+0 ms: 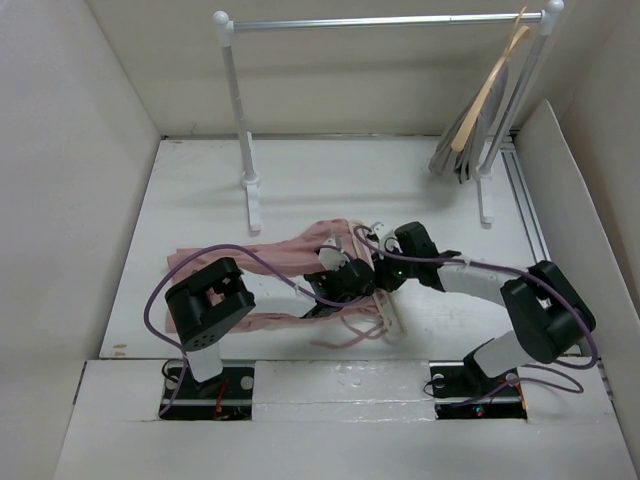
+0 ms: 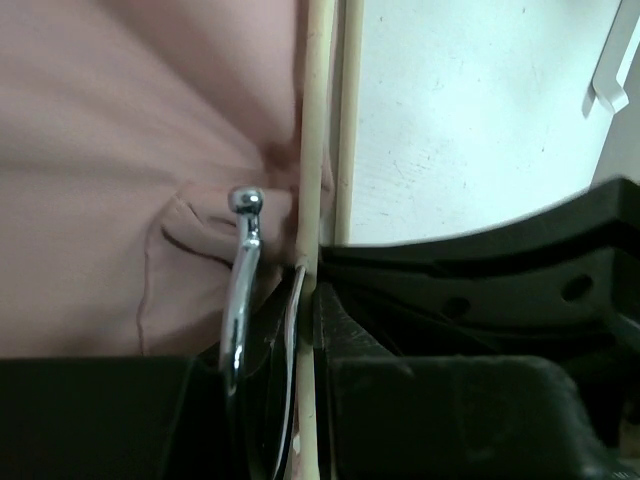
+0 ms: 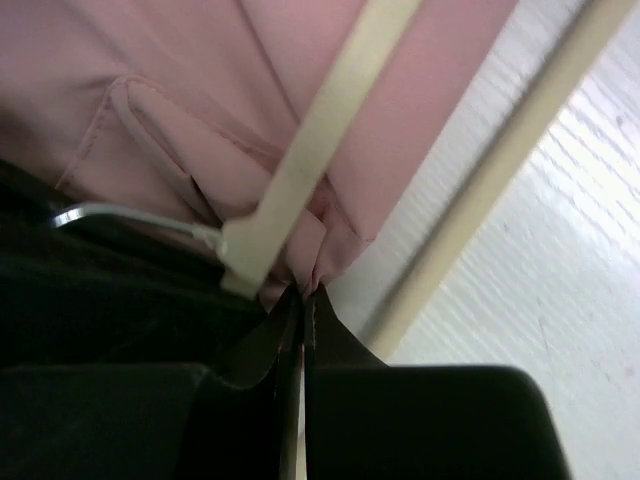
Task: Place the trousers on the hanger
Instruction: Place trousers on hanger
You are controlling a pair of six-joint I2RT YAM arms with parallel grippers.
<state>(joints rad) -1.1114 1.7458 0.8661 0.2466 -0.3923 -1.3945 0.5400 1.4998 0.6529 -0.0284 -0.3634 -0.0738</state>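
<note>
The dusty-pink trousers [image 1: 270, 255] lie spread across the middle of the table, legs running to the left. The pale cream hanger [image 1: 390, 315] lies over their right end. My left gripper [image 1: 345, 280] is shut on the hanger's thin cream bar [image 2: 312, 150], right beside its chrome hook [image 2: 240, 280], with pink fabric [image 2: 120, 150] behind. My right gripper [image 1: 385, 268] is just to its right. In the right wrist view that gripper [image 3: 303, 300] is shut on a bunched fold of the trousers [image 3: 200, 80], directly under a hanger bar [image 3: 320, 140].
A white clothes rail [image 1: 380, 22] stands at the back on two posts [image 1: 248, 150]. A tan wooden hanger with a grey garment [image 1: 465, 140] hangs at its right end. White walls close in the table on the left, back and right.
</note>
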